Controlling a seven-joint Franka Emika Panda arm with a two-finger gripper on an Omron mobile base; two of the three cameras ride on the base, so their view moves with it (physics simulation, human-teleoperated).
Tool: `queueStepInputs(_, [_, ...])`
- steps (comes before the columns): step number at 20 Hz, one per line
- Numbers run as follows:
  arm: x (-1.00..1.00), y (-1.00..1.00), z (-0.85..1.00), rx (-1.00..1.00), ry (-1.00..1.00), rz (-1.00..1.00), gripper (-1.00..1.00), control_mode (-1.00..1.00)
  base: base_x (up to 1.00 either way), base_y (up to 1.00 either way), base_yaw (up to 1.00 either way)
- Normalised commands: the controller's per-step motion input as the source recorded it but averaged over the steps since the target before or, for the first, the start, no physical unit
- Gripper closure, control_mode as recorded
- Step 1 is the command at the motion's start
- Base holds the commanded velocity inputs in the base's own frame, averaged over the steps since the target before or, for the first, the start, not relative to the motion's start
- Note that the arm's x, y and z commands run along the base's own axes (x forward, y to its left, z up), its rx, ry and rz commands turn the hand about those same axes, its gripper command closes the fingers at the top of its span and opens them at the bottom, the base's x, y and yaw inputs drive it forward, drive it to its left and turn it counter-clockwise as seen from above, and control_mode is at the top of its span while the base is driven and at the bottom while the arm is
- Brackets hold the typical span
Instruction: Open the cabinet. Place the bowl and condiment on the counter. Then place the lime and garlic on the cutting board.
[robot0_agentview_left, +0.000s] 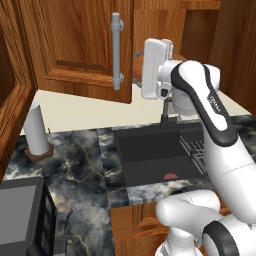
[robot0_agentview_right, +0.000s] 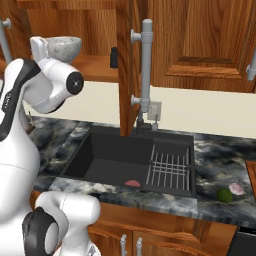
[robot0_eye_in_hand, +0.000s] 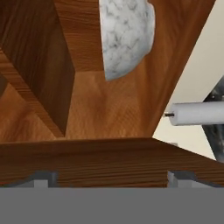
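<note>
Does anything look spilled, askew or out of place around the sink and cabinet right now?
Nothing spilled or damaged. The lime and garlic lie loose on the counter right of the sink, not on a board. The bowl and condiment stand upright in the open cabinet.

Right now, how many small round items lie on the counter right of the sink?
2: the lime and the garlic, touching, near the counter front edge, right of the sink. More may lie beyond the frame.

Kitchen: sink (robot0_agentview_right: 115, 162), wood cabinet (robot0_agentview_right: 200, 40).
</note>
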Motion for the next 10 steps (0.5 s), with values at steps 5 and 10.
queueStepInputs(5, [0.08,0.18,-0.01,0.01,0.00,0.05,-1.00,-1.00,0.00,0.00,0.00])
queueStepInputs(10, [-0.14,0.25,0.00,0.00,0.00,0.06,-1.00,-1.00,0.00,0.00,0.00])
